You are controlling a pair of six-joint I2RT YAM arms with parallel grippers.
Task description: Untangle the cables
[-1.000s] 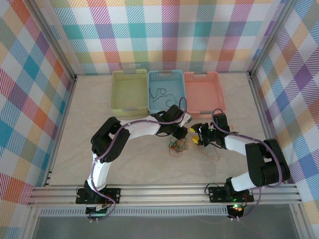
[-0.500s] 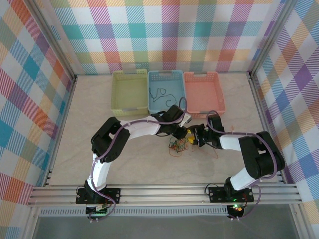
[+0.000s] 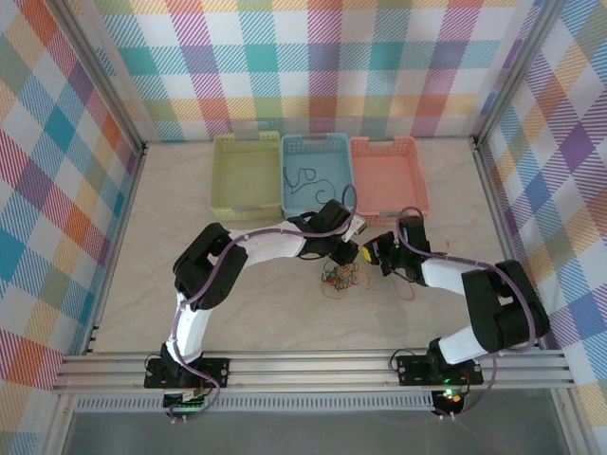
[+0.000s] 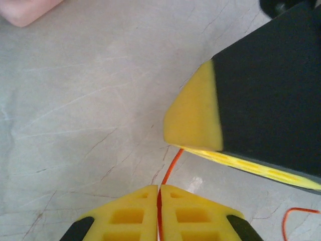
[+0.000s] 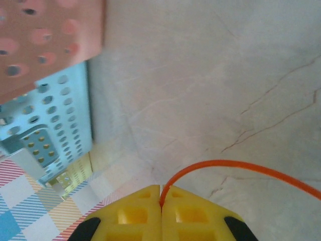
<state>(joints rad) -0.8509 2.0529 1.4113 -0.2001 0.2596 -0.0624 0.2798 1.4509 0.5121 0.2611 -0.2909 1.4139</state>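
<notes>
Nearest the arm bases, the cables [image 3: 340,277] are lying in a small multicoloured clump on the pale, marble-look table [image 3: 152,275], near the middle of the work area. Just beyond the clump I am holding both grippers tip to tip. The left gripper [image 4: 159,190] is pinching an orange wire [image 4: 171,167] between tightly closed yellow fingertips. The right gripper [image 5: 161,192], almost touching it, is likewise clamping tight on orange wire that is curving away to the right across the table. Farther back, three baskets are sitting side by side before the checked rear wall: a yellow-green basket [image 3: 220,180], a blue basket [image 3: 343,166] with a thin black wire [image 3: 303,177] lying inside, and a pink basket [image 3: 387,175].
</notes>
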